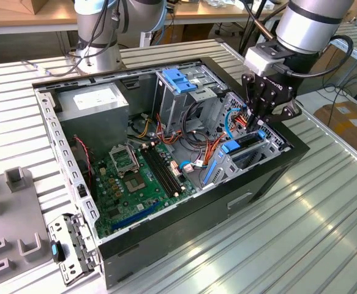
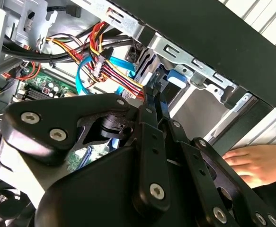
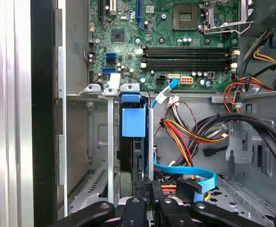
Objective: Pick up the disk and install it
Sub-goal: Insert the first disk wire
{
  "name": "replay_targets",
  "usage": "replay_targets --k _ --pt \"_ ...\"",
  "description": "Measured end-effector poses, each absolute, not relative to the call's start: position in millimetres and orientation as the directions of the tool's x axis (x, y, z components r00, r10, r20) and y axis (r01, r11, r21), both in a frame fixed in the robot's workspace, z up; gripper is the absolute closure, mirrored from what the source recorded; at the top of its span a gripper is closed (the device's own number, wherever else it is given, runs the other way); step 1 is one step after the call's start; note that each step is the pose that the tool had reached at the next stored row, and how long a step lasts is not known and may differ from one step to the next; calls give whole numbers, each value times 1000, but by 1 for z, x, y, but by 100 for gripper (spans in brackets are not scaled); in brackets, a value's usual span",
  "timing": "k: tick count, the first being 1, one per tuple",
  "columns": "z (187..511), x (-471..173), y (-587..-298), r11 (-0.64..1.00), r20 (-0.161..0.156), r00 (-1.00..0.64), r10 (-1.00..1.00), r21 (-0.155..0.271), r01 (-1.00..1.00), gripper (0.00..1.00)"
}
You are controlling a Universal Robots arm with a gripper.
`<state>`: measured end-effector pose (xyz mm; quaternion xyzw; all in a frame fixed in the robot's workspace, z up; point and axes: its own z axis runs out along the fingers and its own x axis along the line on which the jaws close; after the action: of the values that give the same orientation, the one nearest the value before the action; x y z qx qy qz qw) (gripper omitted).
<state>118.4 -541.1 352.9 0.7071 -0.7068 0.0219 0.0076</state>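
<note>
**Gripper down on the disk in the drive cage, its grip hard to read**

In the exterior view the arm reaches in from one o'clock. Its gripper [image 1: 259, 130] is lowered into the open computer case [image 1: 184, 228], which lies on the ribbed metal table [image 1: 288, 233]. The gripper sits over the small drive cage [image 1: 227, 170] at about three o'clock of the case interior.

The disk [image 1: 230, 147] stands on edge inside that cage. Its blue carrier end points toward seven o'clock, and its other end shows just below the gripper's fingers. In the first wrist view the disk [image 3: 133, 120] shows mainly as a blue tab over a dark slot, with its label and flat faces hidden by the cage walls.

In both wrist views the gripper [image 3: 146, 190] [image 2: 155, 97] has its fingers drawn nearly together above the disk's edge. The black linkage hides whether they pinch anything.

A tangle of cables [image 3: 190, 135] lies just beside the cage, with the motherboard [image 1: 129, 184] beyond it toward nine o'clock. In the second wrist view a person's hand [image 2: 251, 163], cut off by the frame, rests outside the case wall.
</note>
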Motion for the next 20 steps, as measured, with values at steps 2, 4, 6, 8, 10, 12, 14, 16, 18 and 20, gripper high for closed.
replay_targets --k 2,4,6,8,10,12,14,16,18,20 --pt "353 117 -543 -1 35 0 -999 -22 -1000 84" --pt "352 117 -544 -1 28 0 -1000 -23 -1000 84" --pt "352 116 -545 0 23 0 -1000 -23 -1000 84" --pt "352 116 -546 13 23 -13 -1000 -23 -1000 84" --pt "351 116 -546 35 23 -35 -999 -23 -999 84" --pt "351 116 -546 49 23 -49 -999 -23 -999 84" --pt "351 117 -548 49 23 -49 -999 -23 -999 84" --pt "351 117 -549 49 23 -49 -999 -23 -999 84" --pt "350 117 -549 49 23 -49 -999 -23 -999 84" --pt "349 117 -549 49 23 -49 -999 -23 -999 84"
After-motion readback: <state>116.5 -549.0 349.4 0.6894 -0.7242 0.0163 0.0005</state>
